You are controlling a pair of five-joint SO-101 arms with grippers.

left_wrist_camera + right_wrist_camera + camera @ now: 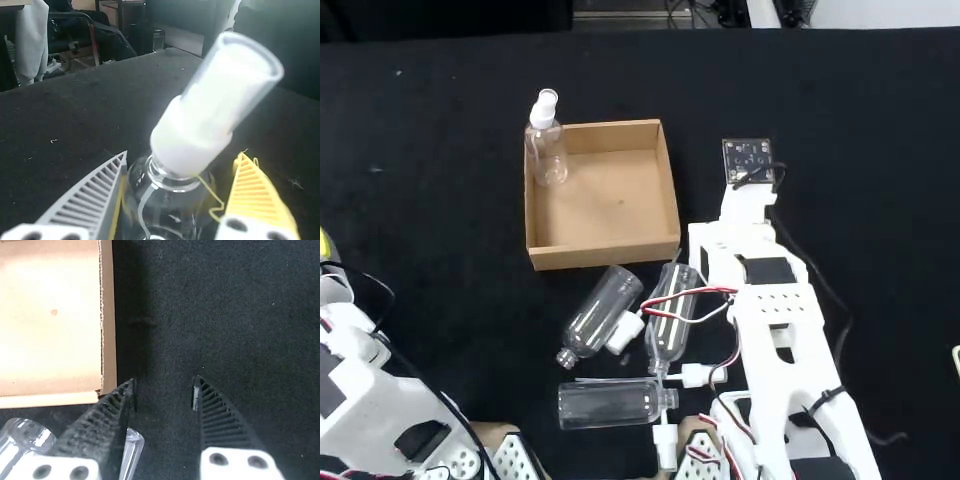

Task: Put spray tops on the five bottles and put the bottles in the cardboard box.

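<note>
My left gripper [182, 156] is shut on a clear bottle [165, 210] that carries a white spray top [215, 110], held above the black table. The cardboard box [603, 250] sits mid-table, and a capped bottle [546, 145] stands in its far left corner. Three uncapped bottles lie in front of the box [601, 312] [670, 312] [608, 405]. Loose white spray tops [626, 334] [692, 377] [665, 445] lie among them. My right gripper [164, 387] hangs open over bare table beside the box's wall [106, 315], with bottle ends [25, 440] close to one finger.
The white right arm [775, 330] stretches along the table to the right of the lying bottles, its red and white wires draped over one bottle. The left arm's base [360, 400] is at the near left corner. Black cloth spreads free to the far left and right.
</note>
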